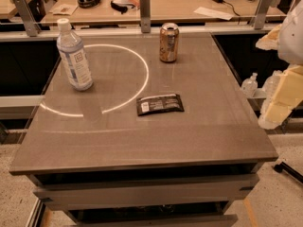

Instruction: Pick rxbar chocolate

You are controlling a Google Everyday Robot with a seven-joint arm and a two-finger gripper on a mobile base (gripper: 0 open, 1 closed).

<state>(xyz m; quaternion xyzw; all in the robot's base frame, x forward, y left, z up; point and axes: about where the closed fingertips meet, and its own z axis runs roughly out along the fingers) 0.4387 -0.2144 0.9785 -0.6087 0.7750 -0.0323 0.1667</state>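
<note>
The rxbar (160,104) lies flat near the middle of the worktop (142,145), long side running left-right, with its white label toward the left end. It is likely light, thin and slick in its wrapper, with little edge to catch, so a top-down pinch across the narrow width at mid-length seems best. The can (169,42) stands well behind it and the bottle (74,55) far left. The hand (279,100) hangs off the worktop's right edge; it is open.
</note>
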